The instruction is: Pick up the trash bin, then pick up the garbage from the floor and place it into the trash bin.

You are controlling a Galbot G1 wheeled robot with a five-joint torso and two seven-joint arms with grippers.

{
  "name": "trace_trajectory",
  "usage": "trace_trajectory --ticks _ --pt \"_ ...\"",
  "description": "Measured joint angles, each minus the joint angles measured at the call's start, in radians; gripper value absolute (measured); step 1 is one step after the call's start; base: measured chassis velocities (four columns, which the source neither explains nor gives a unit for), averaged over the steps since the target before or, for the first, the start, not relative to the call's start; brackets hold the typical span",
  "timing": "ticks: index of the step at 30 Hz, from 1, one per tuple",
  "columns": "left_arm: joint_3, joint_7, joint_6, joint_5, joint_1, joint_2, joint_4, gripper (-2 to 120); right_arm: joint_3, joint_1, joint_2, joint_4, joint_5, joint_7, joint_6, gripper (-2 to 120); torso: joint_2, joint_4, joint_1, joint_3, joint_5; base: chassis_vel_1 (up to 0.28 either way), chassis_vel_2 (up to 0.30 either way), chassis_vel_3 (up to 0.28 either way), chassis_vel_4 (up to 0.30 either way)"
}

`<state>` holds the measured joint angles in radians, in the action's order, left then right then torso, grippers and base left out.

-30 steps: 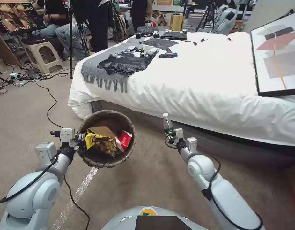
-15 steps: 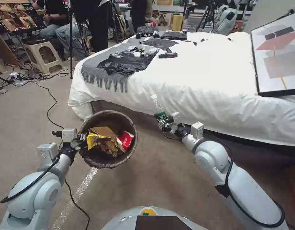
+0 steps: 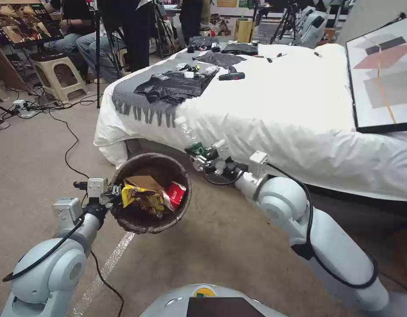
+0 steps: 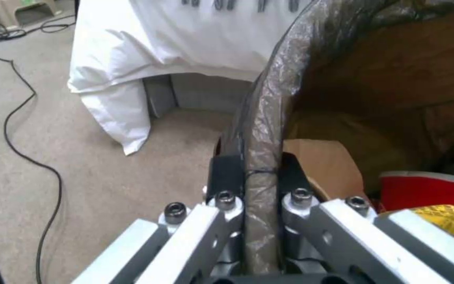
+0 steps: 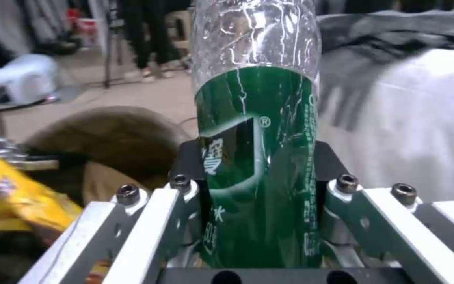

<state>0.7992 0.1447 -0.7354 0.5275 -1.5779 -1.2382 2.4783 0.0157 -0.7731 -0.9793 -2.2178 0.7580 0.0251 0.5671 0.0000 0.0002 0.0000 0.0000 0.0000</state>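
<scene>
I held the bin up in one arm and a bottle in the other.

My left gripper (image 3: 111, 194) pinched the rim of the trash bin (image 3: 144, 222), which hung above the carpet (image 3: 203, 246) by the bed (image 3: 273, 110). A yellow wrapper (image 3: 141, 199), a tan paper bag (image 3: 141, 181) and a red carton (image 3: 174, 193) lay inside. My right gripper (image 3: 204, 159) squeezed a clear bottle (image 3: 189, 138) with a green label, tilted, just beside the bin's far rim.

glossy crinkled plastic liner on the trash bin (image 3: 137, 222); clear shiny plastic bottle (image 5: 256, 118); carpet (image 3: 212, 246) probably matt, short-piled.
</scene>
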Motion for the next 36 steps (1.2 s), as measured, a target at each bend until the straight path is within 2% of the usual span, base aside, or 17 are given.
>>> trace_trajectory --ticks 3,21,28,36 --pt "0.000 0.001 0.000 0.001 -0.004 -0.001 0.000 2 0.082 0.060 0.000 -0.003 0.045 0.029 0.026 28 0.000 -0.0001 0.000 0.000 -0.0001 0.000 0.000 0.000 0.000" --pt "0.001 0.008 0.000 0.003 -0.001 -0.010 0.006 2 0.264 0.090 -0.046 0.025 0.067 0.165 0.080 28 0.000 -0.0002 0.000 0.000 0.0000 0.000 0.000 0.000 0.000" --pt "0.002 0.009 0.000 0.005 0.000 -0.010 0.007 2 0.305 0.098 -0.096 0.069 0.063 0.208 0.080 28 0.000 -0.0002 0.000 0.000 -0.0001 0.000 0.000 0.000 0.000" --pt "0.002 0.007 0.000 0.011 0.007 -0.008 0.004 2 0.359 0.110 -0.194 0.127 0.049 0.258 0.081 28 0.000 -0.0001 0.000 0.000 0.0000 0.000 0.000 0.000 0.000"
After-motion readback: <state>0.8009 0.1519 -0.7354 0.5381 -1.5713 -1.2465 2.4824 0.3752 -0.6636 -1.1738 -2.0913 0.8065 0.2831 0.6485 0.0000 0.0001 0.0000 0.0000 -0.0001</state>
